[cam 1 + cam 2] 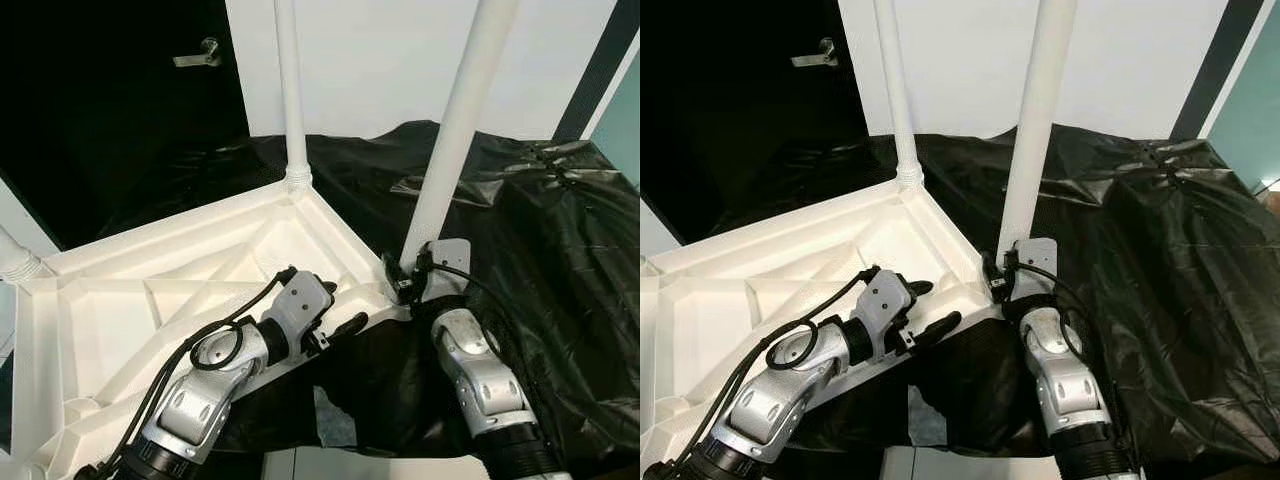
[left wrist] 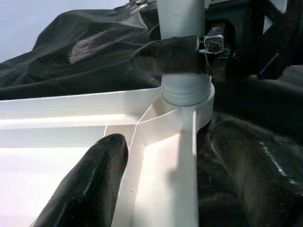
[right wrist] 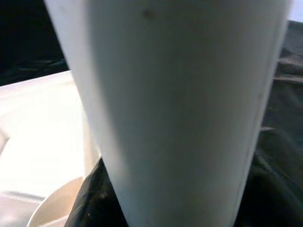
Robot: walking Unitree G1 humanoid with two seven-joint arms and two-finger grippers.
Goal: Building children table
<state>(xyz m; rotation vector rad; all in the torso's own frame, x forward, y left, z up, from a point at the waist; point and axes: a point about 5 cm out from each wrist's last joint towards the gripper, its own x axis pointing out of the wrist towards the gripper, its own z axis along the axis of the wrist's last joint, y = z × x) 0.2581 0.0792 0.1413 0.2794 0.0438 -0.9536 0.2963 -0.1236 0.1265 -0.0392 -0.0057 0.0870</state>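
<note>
Black sheet (image 1: 560,230) covers the right of frame. White tabletop (image 1: 150,300), upside down, lower left, w/ 2 upright legs (image 1: 455,130). Right end effector (image 1: 405,280) clamps near leg's base; left end effector (image 1: 335,310) spread wide over tabletop's rim, center.

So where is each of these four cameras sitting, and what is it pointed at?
Left eye, right eye: on the head, looking down at the upturned white tabletop on black sheeting; both silver arms show.
Left wrist: along the left claw straddling the tabletop's edge.
Right wrist: pressed close to the near leg.
Shared: that leg, gripped by the right claw.
</note>
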